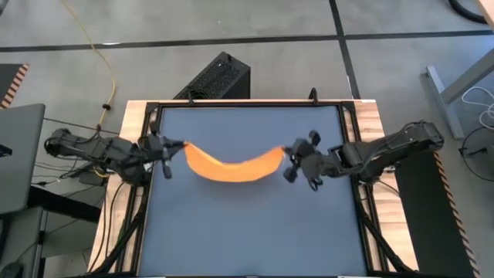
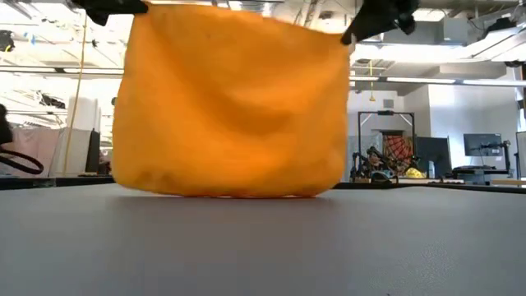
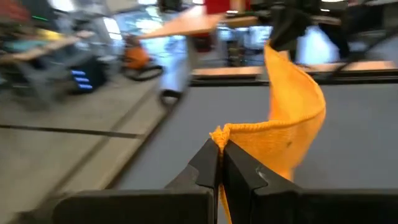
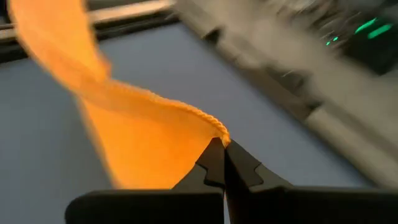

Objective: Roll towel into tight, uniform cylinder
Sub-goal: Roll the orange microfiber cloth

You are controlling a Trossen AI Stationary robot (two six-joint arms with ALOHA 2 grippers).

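Note:
The yellow-orange towel (image 1: pixel 231 164) hangs between my two grippers above the dark blue tabletop (image 1: pixel 247 224). In the low view the towel (image 2: pixel 234 107) hangs as a sheet, and its lower edge (image 2: pixel 230 194) reaches the table or nearly so. My left gripper (image 1: pixel 179 147) is shut on the towel's left top corner. My right gripper (image 1: pixel 287 151) is shut on its right top corner. The top edge sags toward the near side between them. My left gripper pinches the towel's top corner (image 3: pixel 219 134) between its two fingers, coming level from the table's left. The towel hangs below the hold, and its top edge runs slack toward the other gripper. My right gripper pinches the towel's other top corner (image 4: pixel 219 135) between its two fingers at the hemmed edge, coming level from the table's right. The cloth hangs below and sags away toward the left gripper.
Wooden rails (image 1: pixel 131 116) and a dark frame border the tabletop on the left and right. A black box (image 1: pixel 216 77) stands on the floor beyond the far edge. Bare tabletop lies in front of the towel.

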